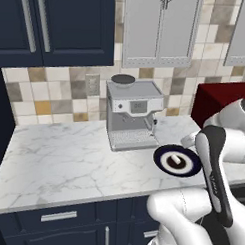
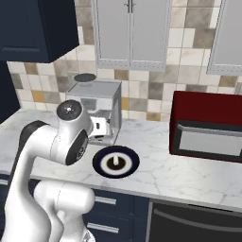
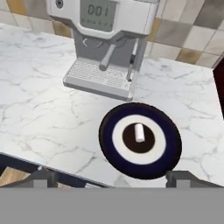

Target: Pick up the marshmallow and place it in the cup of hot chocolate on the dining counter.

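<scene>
1. Hovering with jaws spread wide and empty, the two-finger gripper (image 3: 111, 177) hangs above the near counter edge; nothing is grasped, so picking up is not yet done, placing neither.
2. Just ahead and below lies the tiny whitish marshmallow (image 3: 139, 132), on the dark centre of the round navy plate with white ring (image 3: 109, 127); its long axis points away from the fingers, roughly upright in the hand view.
3. Farther off stands the grey steel espresso machine (image 3: 107, 43).

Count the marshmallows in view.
1. The marshmallow lies at the centre of the plate on the worktop, in front of the coffee machine. Nothing suggests more, though the arm blocks part of the worktop in the base views.
</scene>
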